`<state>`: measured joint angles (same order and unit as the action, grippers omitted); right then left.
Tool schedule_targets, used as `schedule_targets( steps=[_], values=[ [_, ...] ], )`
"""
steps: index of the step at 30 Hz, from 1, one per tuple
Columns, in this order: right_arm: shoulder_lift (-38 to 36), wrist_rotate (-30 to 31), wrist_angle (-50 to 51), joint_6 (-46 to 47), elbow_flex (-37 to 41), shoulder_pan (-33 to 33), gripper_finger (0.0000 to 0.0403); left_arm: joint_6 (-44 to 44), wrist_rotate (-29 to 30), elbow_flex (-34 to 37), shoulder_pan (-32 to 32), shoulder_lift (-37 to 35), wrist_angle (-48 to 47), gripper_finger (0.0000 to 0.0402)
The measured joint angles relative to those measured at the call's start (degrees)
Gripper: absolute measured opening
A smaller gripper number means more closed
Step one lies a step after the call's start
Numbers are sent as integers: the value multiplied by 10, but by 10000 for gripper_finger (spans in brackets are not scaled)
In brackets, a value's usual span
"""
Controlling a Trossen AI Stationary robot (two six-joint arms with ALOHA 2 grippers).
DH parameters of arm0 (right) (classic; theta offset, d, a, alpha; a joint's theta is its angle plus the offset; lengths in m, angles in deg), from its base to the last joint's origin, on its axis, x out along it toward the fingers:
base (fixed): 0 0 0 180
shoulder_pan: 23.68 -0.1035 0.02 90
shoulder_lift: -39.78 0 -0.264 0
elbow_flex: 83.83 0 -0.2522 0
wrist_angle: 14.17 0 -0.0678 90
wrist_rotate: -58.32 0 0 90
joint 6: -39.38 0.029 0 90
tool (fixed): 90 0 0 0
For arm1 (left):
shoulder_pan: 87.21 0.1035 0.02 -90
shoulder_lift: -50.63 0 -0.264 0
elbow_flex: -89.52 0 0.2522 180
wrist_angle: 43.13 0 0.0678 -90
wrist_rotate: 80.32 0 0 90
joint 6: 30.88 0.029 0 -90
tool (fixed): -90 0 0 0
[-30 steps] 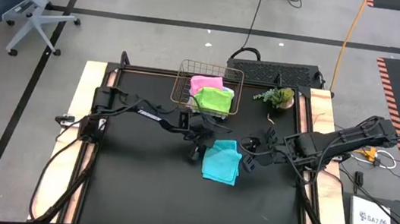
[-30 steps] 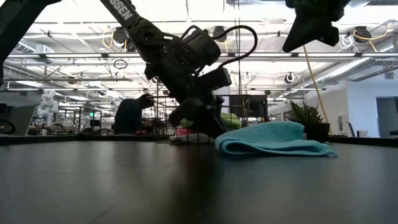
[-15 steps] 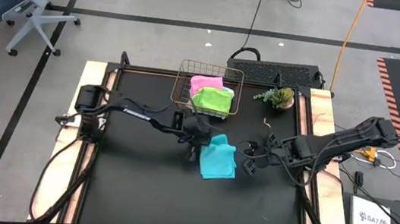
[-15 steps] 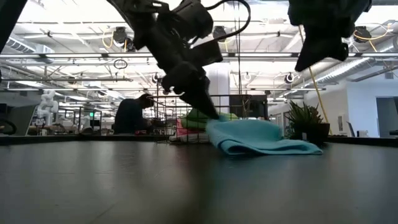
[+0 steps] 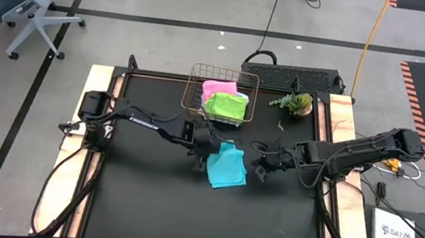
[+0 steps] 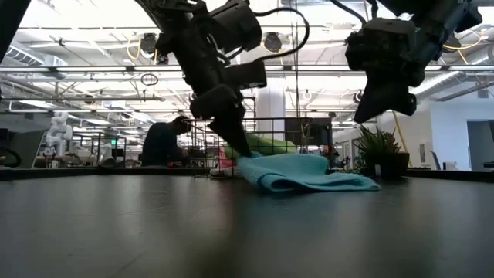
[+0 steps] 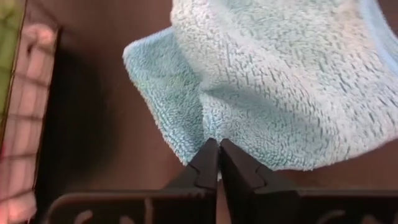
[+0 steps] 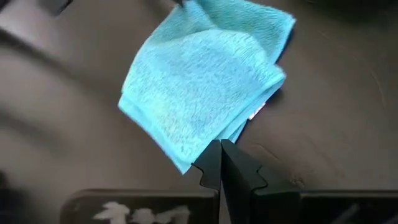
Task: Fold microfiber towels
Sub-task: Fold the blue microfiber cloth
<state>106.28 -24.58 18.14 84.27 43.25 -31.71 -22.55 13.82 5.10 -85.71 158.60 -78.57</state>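
A cyan towel (image 5: 228,168) (image 6: 309,171) lies folded near the middle of the black table. My left gripper (image 5: 209,157) (image 6: 241,151) (image 7: 218,144) is shut at the towel's left edge. My right gripper (image 5: 257,169) (image 6: 377,112) (image 8: 221,146) hangs shut in the air just right of the towel (image 8: 199,93), touching nothing. A pink towel (image 5: 218,88) and a lime green towel (image 5: 226,104) lie in the wire basket (image 5: 193,80) at the far side. My left gripper pinches the cyan towel's left edge (image 7: 208,127) between its two fingertips. The fingers slant down at it from the table's left. That edge (image 6: 248,160) is raised a little off the table while the rest lies flat. How many layers are pinched I cannot tell.
The copper wire basket (image 6: 278,123) stands just beyond the towel at the far side. A small potted plant (image 5: 296,103) (image 6: 378,147) stands at the far right. Bare black table surface stretches toward the near edge and to the left.
My left gripper has risen and drawn back toward the table's left, dragging the cyan towel that way; the towel's left edge now stands lifted while the rest has slid along the table. My right gripper has come down and moved left, toward the towel.
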Motion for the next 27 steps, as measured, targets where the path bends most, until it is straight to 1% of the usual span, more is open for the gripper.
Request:
schedule_targets(
  steps=[3, 8, 12, 16, 18, 22, 24, 27],
  values=[
    [0, -12, -7, -7, 0, 0, 0, -10, 10, 0, 1, 0, -10, 37],
    [0, -14, -6, -7, 0, -1, 0, -12, 21, 0, 0, 0, -18, 89],
    [0, -18, -15, -8, 0, -7, 0, -28, 55, 0, 0, 1, -39, 121],
    [2, -29, -31, -23, 0, -8, 0, -79, 58, 0, 1, 1, -33, 123],
    [4, -29, -41, -45, 0, -4, 0, -93, 47, 0, 1, 1, -19, 117],
    [4, -30, -76, -83, 0, 30, 0, -96, 25, 0, 0, 1, -4, 105],
    [4, -53, -103, -109, -2, 56, 0, -99, 12, 0, 0, 1, -5, 102],
    [15, -113, -97, -149, -28, 100, 0, -121, -8, 0, 0, -1, -14, 102]
  ],
)
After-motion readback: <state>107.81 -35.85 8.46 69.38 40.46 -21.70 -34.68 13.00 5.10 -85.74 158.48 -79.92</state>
